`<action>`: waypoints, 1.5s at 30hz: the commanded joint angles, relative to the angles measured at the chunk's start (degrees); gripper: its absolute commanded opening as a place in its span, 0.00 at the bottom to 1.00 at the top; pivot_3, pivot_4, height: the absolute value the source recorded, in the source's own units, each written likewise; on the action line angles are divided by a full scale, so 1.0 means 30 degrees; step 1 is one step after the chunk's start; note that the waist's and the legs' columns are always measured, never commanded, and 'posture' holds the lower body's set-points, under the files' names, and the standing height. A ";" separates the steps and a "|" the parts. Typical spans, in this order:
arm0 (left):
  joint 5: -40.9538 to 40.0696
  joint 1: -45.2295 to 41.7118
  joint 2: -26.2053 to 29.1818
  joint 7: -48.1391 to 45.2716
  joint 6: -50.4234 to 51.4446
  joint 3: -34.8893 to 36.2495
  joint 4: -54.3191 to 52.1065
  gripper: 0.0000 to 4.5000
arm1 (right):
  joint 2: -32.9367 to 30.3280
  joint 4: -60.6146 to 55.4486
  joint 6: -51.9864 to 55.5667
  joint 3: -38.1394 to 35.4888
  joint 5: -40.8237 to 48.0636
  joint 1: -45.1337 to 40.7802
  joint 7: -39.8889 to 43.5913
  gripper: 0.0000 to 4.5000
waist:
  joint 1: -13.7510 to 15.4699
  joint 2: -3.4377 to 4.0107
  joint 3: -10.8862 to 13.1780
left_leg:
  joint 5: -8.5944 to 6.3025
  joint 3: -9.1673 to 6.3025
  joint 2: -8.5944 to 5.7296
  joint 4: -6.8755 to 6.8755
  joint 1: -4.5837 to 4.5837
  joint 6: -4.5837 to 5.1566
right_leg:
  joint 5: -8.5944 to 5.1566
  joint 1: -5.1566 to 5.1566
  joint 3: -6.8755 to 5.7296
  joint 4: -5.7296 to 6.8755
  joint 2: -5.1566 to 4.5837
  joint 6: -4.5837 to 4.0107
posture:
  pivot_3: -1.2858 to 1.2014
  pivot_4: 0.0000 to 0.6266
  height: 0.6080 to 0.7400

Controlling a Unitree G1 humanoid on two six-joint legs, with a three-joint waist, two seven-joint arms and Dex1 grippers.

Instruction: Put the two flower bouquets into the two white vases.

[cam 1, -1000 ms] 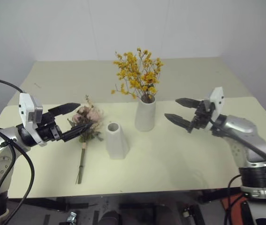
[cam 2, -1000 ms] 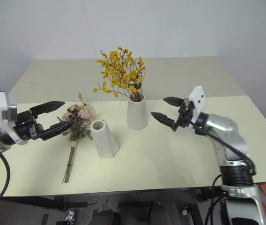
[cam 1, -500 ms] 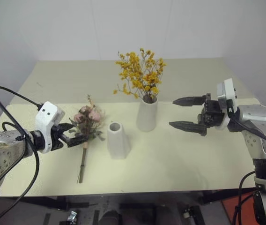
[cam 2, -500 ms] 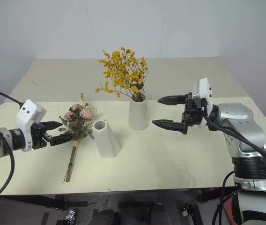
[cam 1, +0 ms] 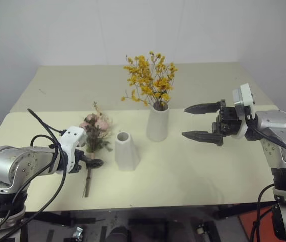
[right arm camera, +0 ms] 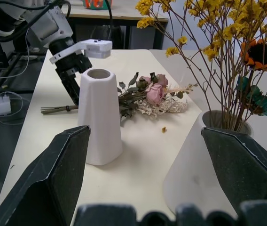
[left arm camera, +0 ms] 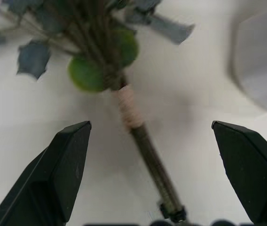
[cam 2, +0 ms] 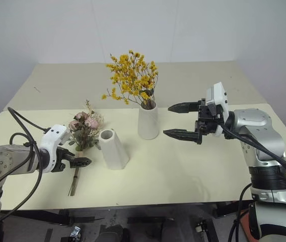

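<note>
Rose bouquet [cam 1: 95,132]: pink blooms, green leaves, tied stems, flat on table [cam 1: 193,166]. Left gripper [left arm camera: 150,141] jaws wide, straddling stems; right gripper [cam 1: 202,121] wide, empty.

Rose bouquet [cam 1: 93,132] lies left of short vase [cam 1: 126,151] on table [cam 1: 193,166].

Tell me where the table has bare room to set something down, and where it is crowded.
Free: the table front right, below the right hand, and the far strip behind the tall vase. Crowded: front left, where the left hand, rose bouquet and short vase sit close together.
</note>
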 commanded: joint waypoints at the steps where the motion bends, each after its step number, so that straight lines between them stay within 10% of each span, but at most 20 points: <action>1: 0.0361 -0.0639 -0.0180 0.0362 0.0095 -0.0240 0.0368 0.91 | -0.0182 -0.0410 -0.0269 -0.0392 0.0110 -0.0433 0.0030 1.00 | 0.0051 0.0000 0.0000 | 0.0001 0.0000 -0.0001 0.0000 0.0000 -0.0001 | 0.0000 0.0001 -0.0001 0.0001 -0.0001 0.0000 | 0.52 0.24 1.00; 15: 0.1935 -0.1519 -0.1158 0.0279 0.0018 -0.1097 0.2344 0.03 | -0.0271 -0.0821 -0.0219 -0.0604 0.0238 -0.0260 -0.0156 1.00 | 0.0279 -0.0001 -0.0001 | 0.0002 0.0001 -0.0011 0.0000 -0.0001 -0.0006 | 0.0001 0.0000 0.0000 -0.0001 -0.0008 -0.0001 | 0.52 0.24 1.00; 24: 0.3453 -0.1836 -0.1026 0.0610 -0.2178 0.0450 0.2556 0.02 | -0.0345 -0.0837 -0.0330 -0.0849 0.0807 0.0072 0.0620 1.00 | 0.0285 -0.0002 -0.0001 | 0.0007 -0.0001 -0.0013 0.0001 -0.0001 -0.0013 | 0.0002 0.0000 -0.0002 -0.0001 -0.0011 -0.0002 | 0.52 0.24 1.00; 33: 0.4502 -0.0972 -0.2282 -0.1168 -1.3586 0.3545 0.0674 0.02 | -0.0316 -0.0888 -0.0330 -0.1020 0.1535 0.0293 0.1639 1.00 | 0.0397 -0.0005 0.0001 | 0.0008 0.0002 -0.0015 0.0000 -0.0036 -0.0022 | 0.0004 -0.0022 -0.0008 -0.0029 -0.0039 -0.0006 | 0.52 0.24 1.00; 45: -0.1706 -0.3681 -0.3412 -0.6939 -1.5842 0.4690 0.1533 0.02 | -0.0181 -0.1183 -0.0436 -0.1063 0.1500 0.0536 0.1917 1.00 | 0.0321 -0.0007 0.0000 | 0.0002 0.0012 -0.0021 0.0016 -0.0040 -0.0010 | 0.0004 -0.0017 -0.0018 -0.0011 -0.0036 -0.0002 | 0.52 0.24 1.00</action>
